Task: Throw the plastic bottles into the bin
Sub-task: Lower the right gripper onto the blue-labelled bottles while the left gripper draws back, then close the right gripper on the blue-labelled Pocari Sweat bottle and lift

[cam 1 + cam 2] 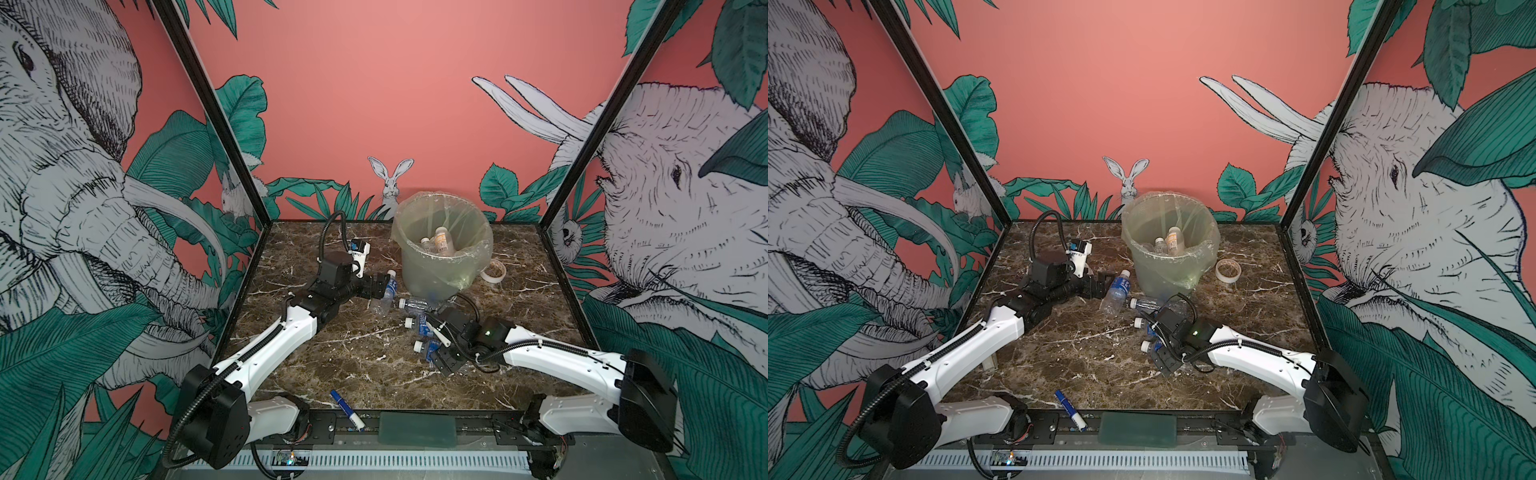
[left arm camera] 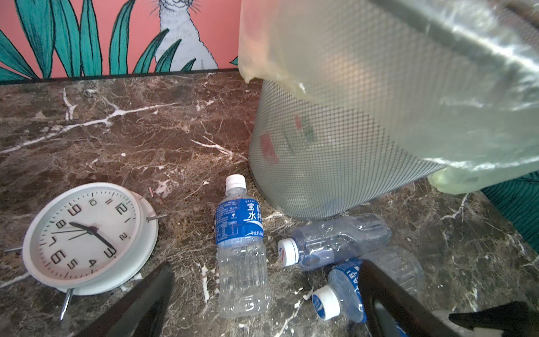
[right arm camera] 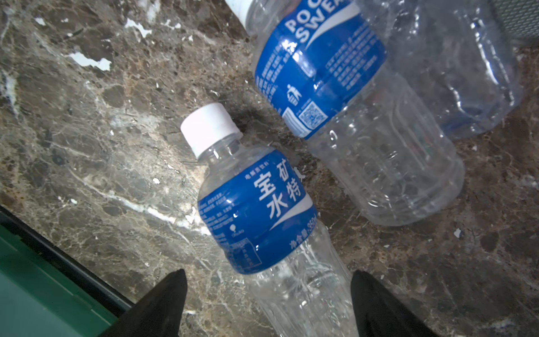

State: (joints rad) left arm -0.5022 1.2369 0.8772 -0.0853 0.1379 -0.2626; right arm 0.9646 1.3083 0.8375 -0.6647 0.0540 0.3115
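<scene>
While several plastic bottles [image 1: 438, 243] lay inside the bin [image 2: 320, 169] at the back of the desk [image 1: 340, 361], four more lay on their sides in front of it. The left end effector [image 2: 266, 265] was spread wide and low, its fingers on either side of the base of a blue-labelled bottle [image 2: 240, 242] lying just beside the bin wall; it held nothing. The right end effector [image 3: 268, 273] also stood wide, straddling the clear lower body of the front bottle [image 3: 256, 216], with bare desk visible between one finger and the bottle and no grip evident.

The step in hand appeared to be the approach to a grasp. To do it well, each end effector would need to be centred over its bottle and squared across the bottle's long axis, so that the thin, rounded wall dented between the fingers rather than rolling out. The fingertips had to go low enough to close past the widest part. The right arm had a neighbouring bottle [image 3: 320, 67] just beside its target, and the left arm had a clock [image 2: 87, 236] near one finger; neither should be nudged. The lift would have to clear the tall rim and its folded bag [image 2: 379, 58], with release directly over the opening.
</scene>
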